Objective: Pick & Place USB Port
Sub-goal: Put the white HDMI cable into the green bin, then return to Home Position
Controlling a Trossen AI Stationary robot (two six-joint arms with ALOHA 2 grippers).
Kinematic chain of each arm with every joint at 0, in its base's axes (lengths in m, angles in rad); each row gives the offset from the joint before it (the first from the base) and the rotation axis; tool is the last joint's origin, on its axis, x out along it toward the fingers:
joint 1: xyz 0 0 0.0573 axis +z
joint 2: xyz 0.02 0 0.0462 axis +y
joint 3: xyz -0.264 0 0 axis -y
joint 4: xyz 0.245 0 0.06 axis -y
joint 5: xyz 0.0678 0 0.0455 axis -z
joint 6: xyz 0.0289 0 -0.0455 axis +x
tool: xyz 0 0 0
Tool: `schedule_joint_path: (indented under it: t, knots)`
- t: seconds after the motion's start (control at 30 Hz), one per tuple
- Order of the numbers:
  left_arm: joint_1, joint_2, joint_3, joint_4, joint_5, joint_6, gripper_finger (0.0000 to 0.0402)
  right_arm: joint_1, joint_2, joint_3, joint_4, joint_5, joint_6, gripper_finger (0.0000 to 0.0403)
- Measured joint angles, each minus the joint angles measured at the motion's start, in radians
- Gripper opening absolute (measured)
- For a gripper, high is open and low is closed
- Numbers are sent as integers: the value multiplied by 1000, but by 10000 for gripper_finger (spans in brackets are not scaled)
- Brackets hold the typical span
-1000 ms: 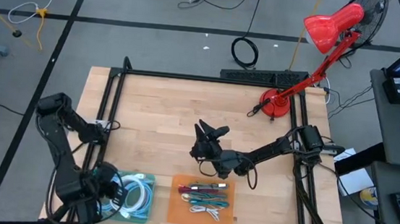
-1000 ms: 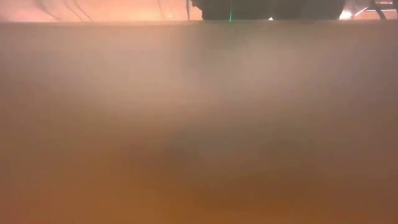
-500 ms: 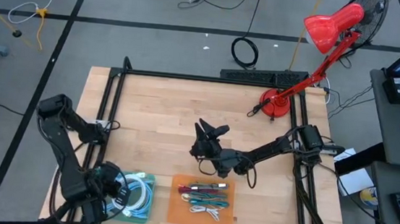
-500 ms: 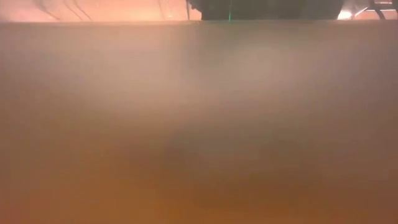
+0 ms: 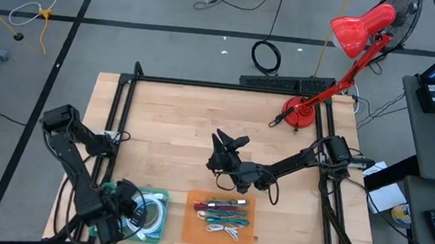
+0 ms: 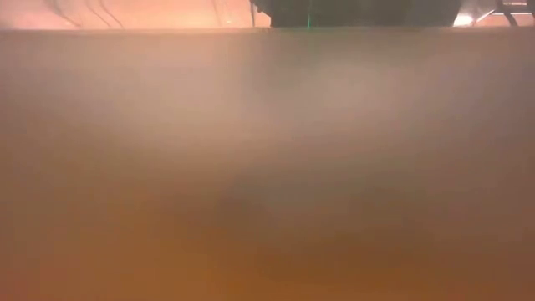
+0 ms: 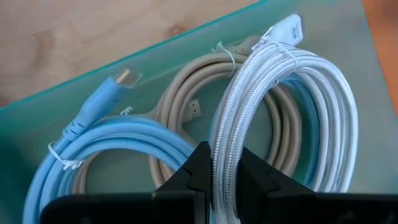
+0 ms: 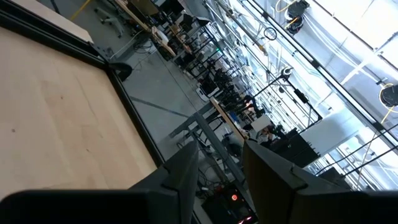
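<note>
Both arms are dark, nearly black, built from slim tubular links joined by chunkier rounded joint housings. The left arm (image 5: 72, 157), at the lower left of the high view, has a blocky shoulder housing at its upper end and a bulky, rounded wrist at the lower edge. The right arm (image 5: 285, 166), in the centre right of that view, runs from a boxy black base, with thin black cables trailing beside it. In each wrist view the arm's own jaws show along the bottom edge as matte black wedge-shaped plastic pieces with flat, angular faces.
</note>
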Motion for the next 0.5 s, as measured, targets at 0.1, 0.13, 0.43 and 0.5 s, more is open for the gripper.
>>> schedule_joint_path:
  t: [0.1, 0.13, 0.43, 0.5]
  knots:
    - [7, 0, -5, 6, 12, 10, 39, 0, 0, 0, 0, 0, 0, 116]
    - [8, 0, -5, 6, 15, 16, 47, 0, 0, 0, 0, 0, 0, 116]
    - [28, -18, -7, 13, 43, 72, 165, 0, 0, 0, -7, 0, 21, 116]
    - [32, -39, -7, 21, 43, 84, 179, 0, 0, 0, -7, 0, 20, 116]
